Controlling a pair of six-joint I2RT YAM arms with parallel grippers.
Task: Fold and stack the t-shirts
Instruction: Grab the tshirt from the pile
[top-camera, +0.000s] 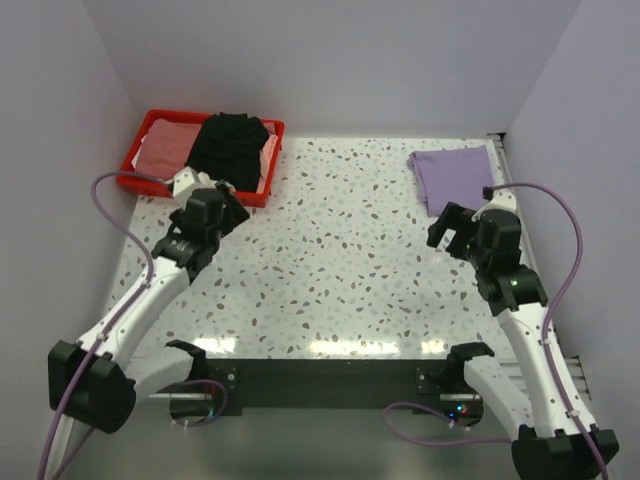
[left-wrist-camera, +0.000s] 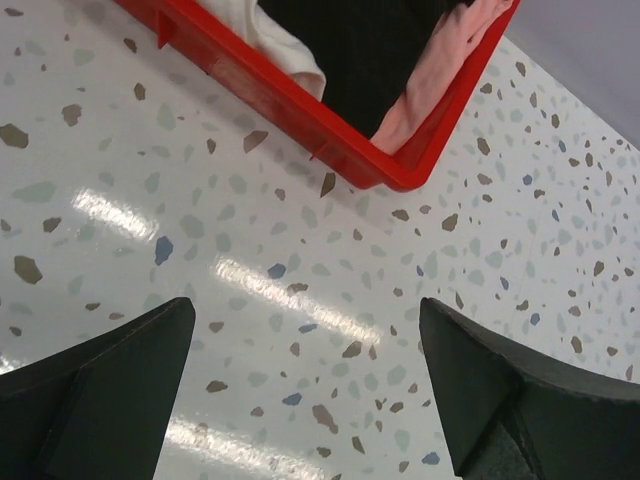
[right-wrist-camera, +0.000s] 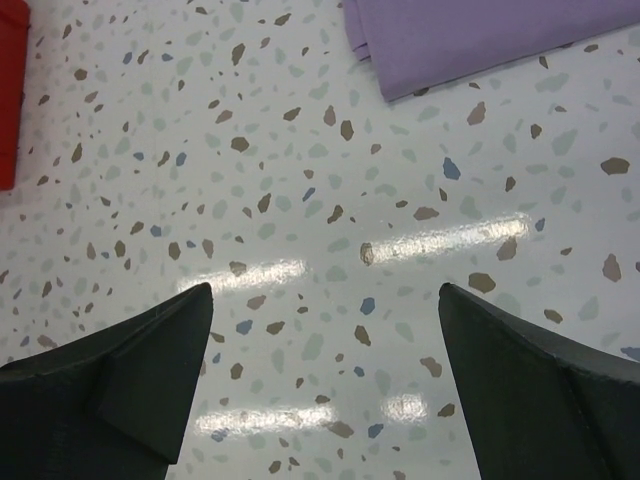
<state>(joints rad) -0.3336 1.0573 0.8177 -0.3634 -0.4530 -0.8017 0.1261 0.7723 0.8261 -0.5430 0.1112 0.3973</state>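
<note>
Overhead and wrist views of a speckled terrazzo-pattern table (top-camera: 340, 260) with two arms mounted at its near edge. A red plastic bin (top-camera: 150, 186) stands at the far left corner; in it a black t-shirt (top-camera: 230, 148) lies heaped at the middle and right, over a pink t-shirt (top-camera: 165, 148) spread in the left part. The left wrist view shows the bin's corner, with white cloth (left-wrist-camera: 275, 40) on one side of the black t-shirt and pink cloth on the other. A light purple t-shirt (top-camera: 452, 175), folded flat into a rough rectangle, lies on the bare table at the far right corner, well apart from the bin. The left gripper (top-camera: 232, 203) hovers just beside the bin's near wall, its jaws spread wide and holding nothing, with only the tabletop between them. The right gripper (top-camera: 452, 222) hovers just near of the purple t-shirt's near edge, likewise spread wide and empty; its wrist view shows the shirt's folded edge lying beyond the fingertips (right-wrist-camera: 190, 310).
</note>
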